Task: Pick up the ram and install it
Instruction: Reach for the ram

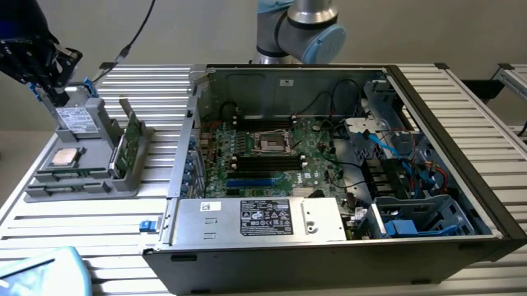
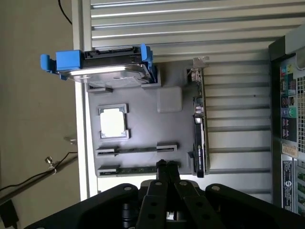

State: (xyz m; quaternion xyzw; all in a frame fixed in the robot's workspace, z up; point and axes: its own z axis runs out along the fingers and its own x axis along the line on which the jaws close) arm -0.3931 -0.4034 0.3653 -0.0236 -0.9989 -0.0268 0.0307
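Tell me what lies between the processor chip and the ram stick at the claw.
In the wrist view, an empty ram slot lies between the processor chip and the ram stick at the claw.

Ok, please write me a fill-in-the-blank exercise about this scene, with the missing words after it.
1. The gripper hovers over the grey tray with its fingers ____.
2. The drive in the tray sits in a ____ plastic frame.
3. The ram lies in the ____, not in the computer case.
Missing words: shut; blue; tray.
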